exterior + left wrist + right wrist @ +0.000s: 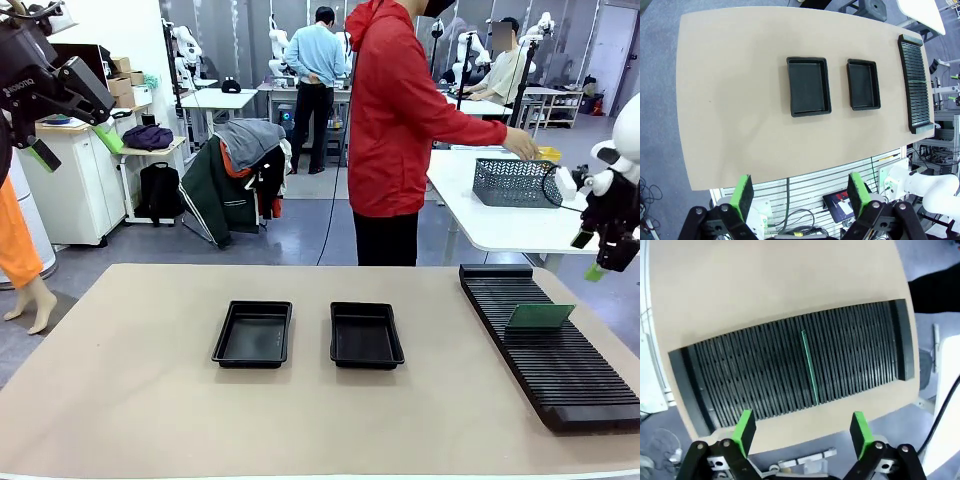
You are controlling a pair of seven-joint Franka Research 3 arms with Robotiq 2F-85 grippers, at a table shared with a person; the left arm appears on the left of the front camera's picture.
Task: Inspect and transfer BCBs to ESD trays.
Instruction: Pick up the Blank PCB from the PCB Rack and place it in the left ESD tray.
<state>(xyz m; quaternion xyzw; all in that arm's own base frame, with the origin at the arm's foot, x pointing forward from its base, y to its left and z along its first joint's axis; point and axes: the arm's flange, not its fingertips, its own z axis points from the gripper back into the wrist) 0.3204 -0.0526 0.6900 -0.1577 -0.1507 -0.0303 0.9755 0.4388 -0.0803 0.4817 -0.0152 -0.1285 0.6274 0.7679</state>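
Two black ESD trays (252,333) (366,335) lie side by side at mid-table, both with bare floors; the left wrist view looks down on these trays (808,86) (863,84). One green BCB (540,316) stands upright in a slot of the long black ribbed rack (550,345) on the right. In the right wrist view this BCB (810,367) shows edge-on in the rack (765,375). My left gripper (72,140) (800,195) hangs open, high off the table's left end. My right gripper (590,255) (802,432) hovers open above the rack's outer side, holding nothing.
A person in a red jacket (400,110) stands at the far edge, turned to a white side table (500,225), one hand at a grey wire-mesh basket (515,183). The tan table (130,400) has bare room in front of and left of the trays.
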